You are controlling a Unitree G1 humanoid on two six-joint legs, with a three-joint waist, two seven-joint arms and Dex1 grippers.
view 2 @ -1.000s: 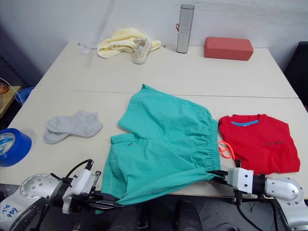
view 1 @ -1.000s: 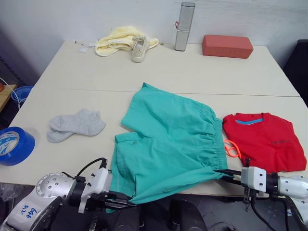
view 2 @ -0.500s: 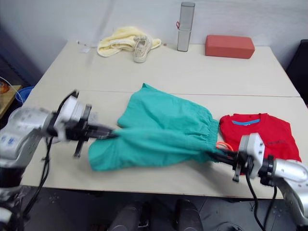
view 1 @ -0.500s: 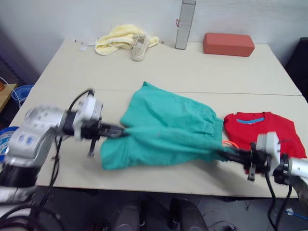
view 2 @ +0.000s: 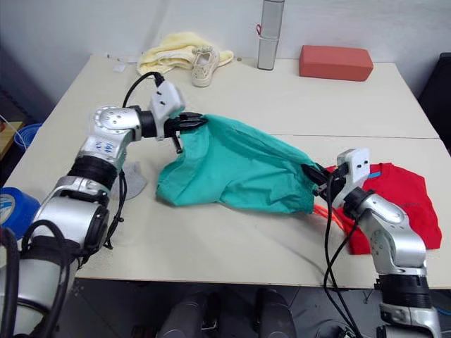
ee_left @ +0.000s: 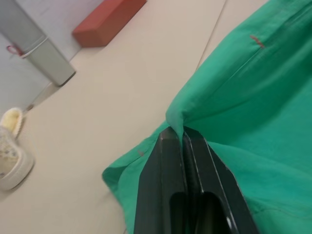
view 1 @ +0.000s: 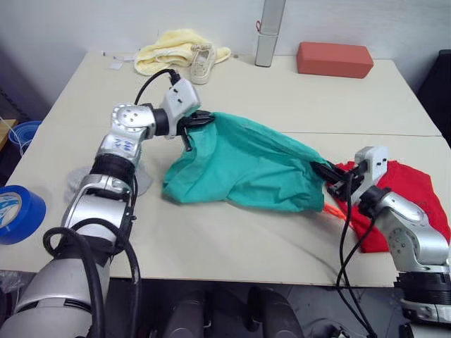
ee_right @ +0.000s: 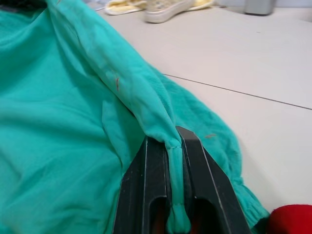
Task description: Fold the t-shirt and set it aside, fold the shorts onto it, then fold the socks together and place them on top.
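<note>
Folding the shorts (view 1: 243,165) in half is the step in hand, and both arms are carrying one edge of the teal cloth across the middle of the surface (view 1: 282,98). The left end effector (view 1: 199,120) is pinching a fold of the fabric with its fingers shut tight, as its wrist view shows, and the right end effector (view 1: 325,173) is clamping a ridge of cloth near the gathered waistband in the same way. Between the two grips the shorts are hanging from a nearly straight edge, their lower part dragging on the surface. To do this well, I judge that both grips need to be travelling together at equal height, keeping the carried edge taut enough that it lands straight on the far edge — a sagging middle is likely to bunch into wrinkles. The t-shirt (view 1: 416,193) is lying folded near the right edge of the surface, just beside the right arm, with the orange drawstring (view 1: 328,210) trailing at its border, so the finished shorts should be laid squarely onto it. The socks (view 1: 113,179) are waiting near the left edge — partly hidden behind the left arm — beside a blue tape roll (view 1: 17,213) at the front left corner.
</note>
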